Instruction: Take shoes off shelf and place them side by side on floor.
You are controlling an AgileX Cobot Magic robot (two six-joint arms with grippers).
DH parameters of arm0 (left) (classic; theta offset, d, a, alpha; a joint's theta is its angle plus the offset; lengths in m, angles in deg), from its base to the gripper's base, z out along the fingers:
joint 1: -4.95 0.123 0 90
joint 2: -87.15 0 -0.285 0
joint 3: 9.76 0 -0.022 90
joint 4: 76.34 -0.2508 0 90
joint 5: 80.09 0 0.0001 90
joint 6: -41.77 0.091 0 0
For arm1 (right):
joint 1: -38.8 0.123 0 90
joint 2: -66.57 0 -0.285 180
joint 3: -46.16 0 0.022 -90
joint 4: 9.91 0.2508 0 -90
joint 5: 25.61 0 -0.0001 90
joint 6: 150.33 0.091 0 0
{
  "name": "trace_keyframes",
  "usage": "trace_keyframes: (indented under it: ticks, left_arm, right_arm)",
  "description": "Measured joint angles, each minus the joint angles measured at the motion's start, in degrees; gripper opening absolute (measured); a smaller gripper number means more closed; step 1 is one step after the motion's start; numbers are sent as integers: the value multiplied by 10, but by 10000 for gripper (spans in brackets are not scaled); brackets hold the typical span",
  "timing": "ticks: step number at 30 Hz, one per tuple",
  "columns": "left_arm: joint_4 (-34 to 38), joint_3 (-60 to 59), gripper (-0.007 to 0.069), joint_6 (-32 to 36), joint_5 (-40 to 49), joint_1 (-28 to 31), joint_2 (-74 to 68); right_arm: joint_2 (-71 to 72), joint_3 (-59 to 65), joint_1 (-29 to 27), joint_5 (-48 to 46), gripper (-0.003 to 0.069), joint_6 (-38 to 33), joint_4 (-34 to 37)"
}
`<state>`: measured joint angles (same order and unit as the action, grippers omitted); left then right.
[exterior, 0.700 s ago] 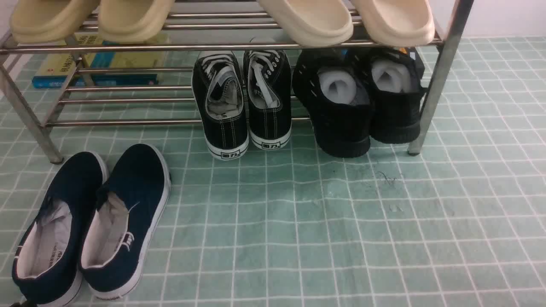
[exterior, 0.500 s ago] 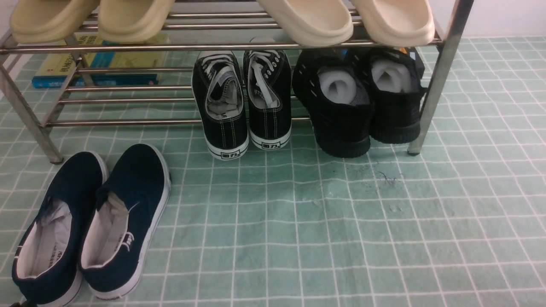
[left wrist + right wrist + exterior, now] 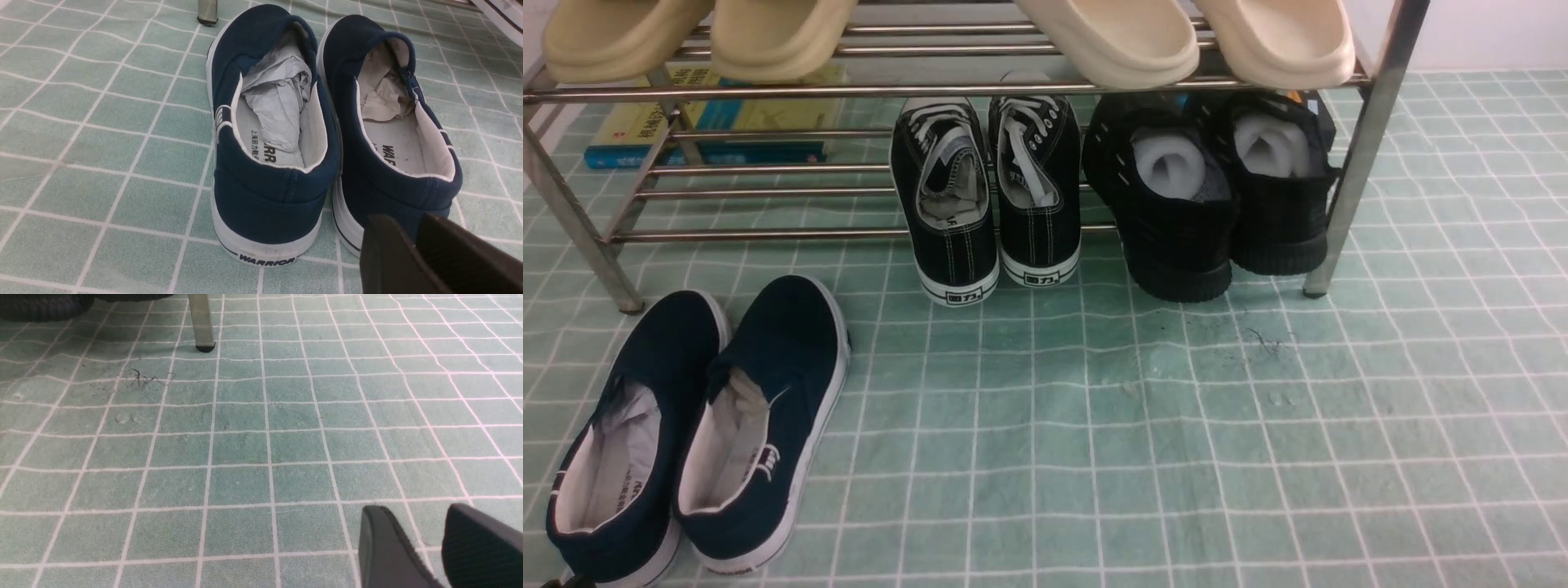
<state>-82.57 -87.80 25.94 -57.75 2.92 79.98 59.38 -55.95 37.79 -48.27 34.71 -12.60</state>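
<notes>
The two all-black knit shoes (image 3: 1176, 220) (image 3: 1278, 204) stand heels toward me on the lower tier of the steel shelf (image 3: 768, 234), at its right end, with white stuffing inside. Their black soles (image 3: 41, 308) show at the edge of the right wrist view, beside a shelf leg (image 3: 201, 322). My right gripper (image 3: 412, 526) hangs open over the bare green floor (image 3: 261, 449), well short of the shoes. My left gripper (image 3: 408, 228) is part open and empty, just behind the heel of a navy slip-on (image 3: 392, 134). Neither gripper appears in the front view.
Black canvas sneakers with white soles (image 3: 984, 196) stand on the lower tier left of the knit pair. Navy slip-ons (image 3: 703, 425) lie on the floor at front left. Beige slippers (image 3: 1111, 41) fill the top tier. Books (image 3: 711, 122) lie behind the shelf. A slanted leg (image 3: 1356, 163) borders the right shoe.
</notes>
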Motion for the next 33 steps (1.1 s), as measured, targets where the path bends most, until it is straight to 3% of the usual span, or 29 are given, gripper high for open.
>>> trace_keyframes:
  ticks: [24, 27, 28, 33]
  left_arm:
    - [-3, 0, 162, 0, 0, 0, 0]
    - [-4, 0, 162, 0, 0, 0, 0]
    - [-4, 0, 164, 0, 0, 0, 0]
    - [-4, 0, 170, 0, 0, 0, 0]
  right_arm:
    - [0, 0, 0, -1, 240, 3, -22]
    - [0, 1, 0, 11, 240, 31, 19]
    - [0, 4, 0, 27, 240, 79, 90]
    - [0, 7, 0, 52, 240, 180, 246]
